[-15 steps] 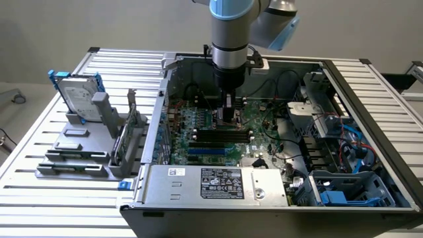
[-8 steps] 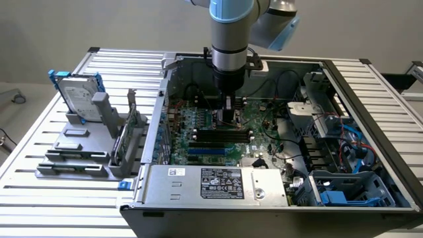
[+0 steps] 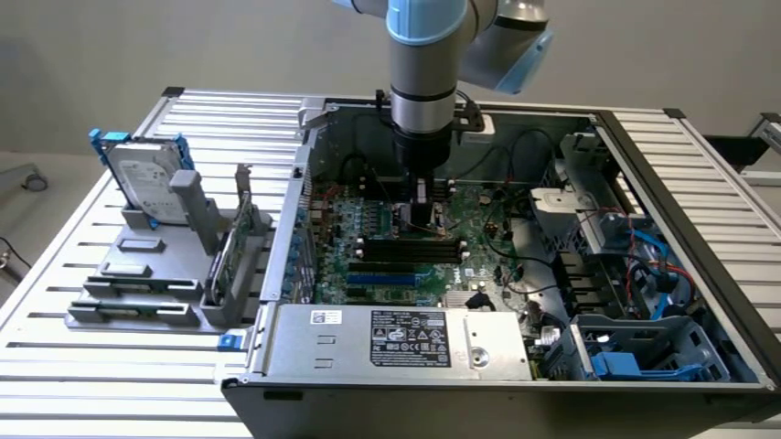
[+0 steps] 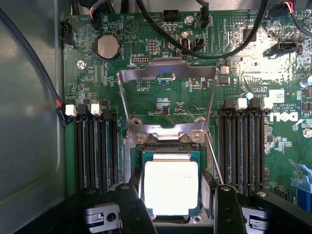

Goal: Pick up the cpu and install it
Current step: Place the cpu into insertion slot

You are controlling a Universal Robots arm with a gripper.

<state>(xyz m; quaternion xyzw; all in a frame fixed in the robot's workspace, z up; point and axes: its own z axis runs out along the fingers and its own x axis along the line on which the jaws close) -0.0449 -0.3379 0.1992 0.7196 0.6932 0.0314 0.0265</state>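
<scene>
Lying flat in socket (image 4: 165,140), cpu (image 4: 170,187) metal top up, edges parallel to memory slots (image 4: 95,151); jaws spread astride.

The motherboard (image 4: 161,105) carries one legible marking: the white brand lettering "DELL" (image 4: 287,117), printed on the green board beside the memory slots (image 4: 243,146). A line of fine print beginning "COPYRIGHT" (image 4: 279,105) stands next to it; the rest is illegible. Print on the power supply label (image 3: 411,337), the hard drive label (image 3: 149,186) and the cpu (image 4: 170,187) cannot be read.
</scene>
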